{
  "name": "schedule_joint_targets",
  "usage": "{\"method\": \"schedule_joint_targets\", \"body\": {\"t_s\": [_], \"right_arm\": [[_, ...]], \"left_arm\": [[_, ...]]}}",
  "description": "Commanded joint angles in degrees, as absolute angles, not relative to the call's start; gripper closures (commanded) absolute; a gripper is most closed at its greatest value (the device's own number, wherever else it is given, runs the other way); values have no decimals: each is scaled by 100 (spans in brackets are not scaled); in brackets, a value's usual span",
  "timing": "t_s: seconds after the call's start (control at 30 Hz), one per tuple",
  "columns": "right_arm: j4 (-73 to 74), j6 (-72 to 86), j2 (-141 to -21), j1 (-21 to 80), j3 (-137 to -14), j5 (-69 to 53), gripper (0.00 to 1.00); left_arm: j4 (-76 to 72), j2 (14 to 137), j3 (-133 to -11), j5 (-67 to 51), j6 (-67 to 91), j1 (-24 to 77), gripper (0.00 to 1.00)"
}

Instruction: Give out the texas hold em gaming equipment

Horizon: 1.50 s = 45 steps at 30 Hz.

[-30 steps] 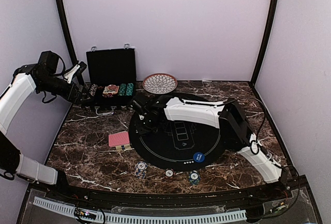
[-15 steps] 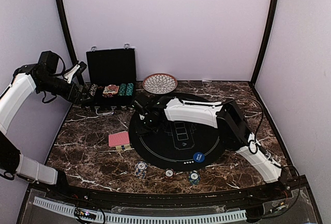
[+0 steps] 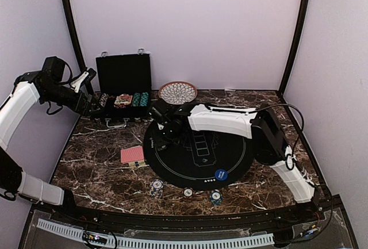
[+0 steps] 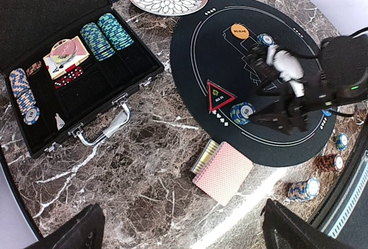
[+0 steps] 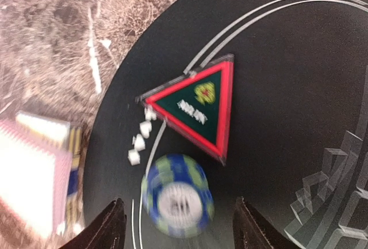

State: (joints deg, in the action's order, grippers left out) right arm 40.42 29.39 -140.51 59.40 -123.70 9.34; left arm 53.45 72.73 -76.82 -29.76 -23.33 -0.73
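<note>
A blue-and-green striped poker chip stack (image 5: pixel 177 198) lies on the black round mat (image 5: pixel 287 88) just below the red triangle marker (image 5: pixel 198 106). My right gripper (image 5: pixel 181 229) is open, with a finger on each side of the chips and clear of them; from above it is at the mat's left edge (image 3: pixel 160 137). The red-backed cards (image 3: pixel 132 155) lie left of the mat. My left gripper (image 4: pixel 184 232) hangs open near the case's left end (image 3: pixel 95 108), holding nothing. A blue disc (image 3: pixel 222 174) and an orange disc (image 4: pixel 240 30) sit on the mat.
The black hinged case (image 4: pixel 75 71) stands open at the back left with chip rows and cards inside. A patterned dish (image 3: pixel 177 92) sits behind the mat. Three small chip stacks (image 3: pixel 156 187) (image 3: pixel 188 192) (image 3: pixel 215 197) stand near the front edge.
My right gripper's jaws have spread apart off the blue-and-green chip stack, which stays on the mat, and its arm has shifted slightly. The left arm has not moved.
</note>
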Motion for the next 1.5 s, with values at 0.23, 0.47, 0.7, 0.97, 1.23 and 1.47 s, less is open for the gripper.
{"method": "schedule_joint_targets", "body": {"t_s": [0.23,0.47,0.7,0.97,1.23,1.47], "right_arm": [[4215,3143,-10796,6488,-9376,1352,26],[5043,4137,-9291,7018,-7409,1535,25],[4959,4914,-8746,7471,-6349,1193,29],[4630,4911,-9173,7607,-6249,1044,28],[4402,4825,-9503,7609,-6258,919,26],[4345,4816,-9746,7611,-6275,940,30]], "left_arm": [[5479,7050,-7669,-3049,-2480,-53,1],[5519,7041,-7660,-3029,-2483,-44,1],[5491,7070,-7655,-3066,-2447,-44,1],[5465,7080,-7647,-3101,-2421,-43,1],[5467,7040,-7629,-3065,-2444,-44,1],[5458,7040,-7629,-3084,-2426,-44,1]]}}
